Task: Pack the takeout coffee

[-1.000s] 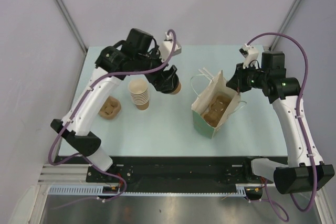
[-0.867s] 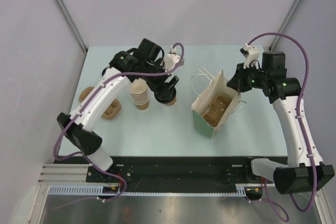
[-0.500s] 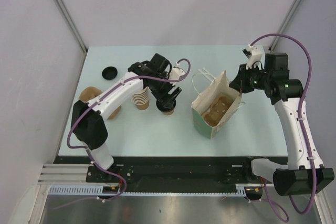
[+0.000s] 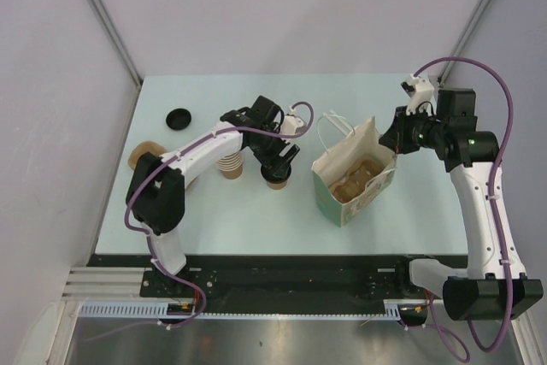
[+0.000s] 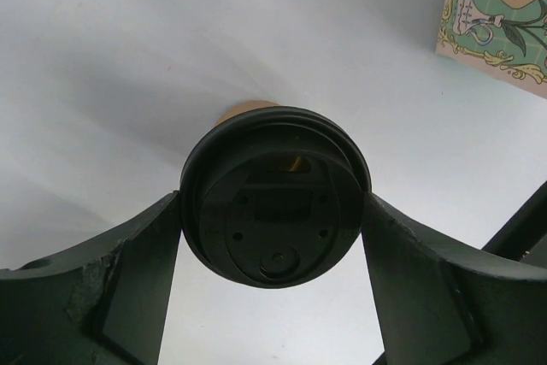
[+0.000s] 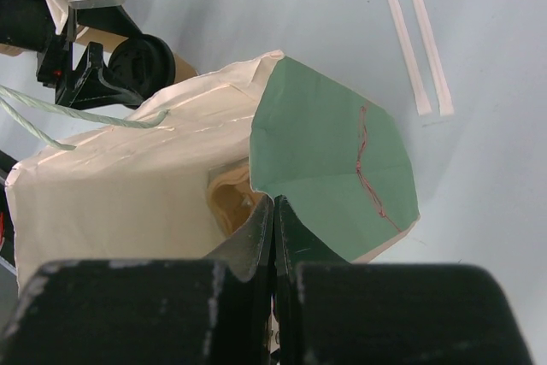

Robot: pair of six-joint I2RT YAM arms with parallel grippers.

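You are clamping the takeout coffee (image 5: 273,203) by its lid in the left gripper (image 4: 275,164), midway between the table's side edges; squeezing could be popping the lid off. The right gripper (image 6: 273,211) is pinching the bag (image 4: 350,179) at its rim.

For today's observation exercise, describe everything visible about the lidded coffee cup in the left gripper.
The coffee cup is small, of brown paper, capped with a round black plastic lid with a raised rim and small holes. It is upright, left of the paper bag and apart from it. The left gripper holds it, fingers pressing the lid's opposite sides.
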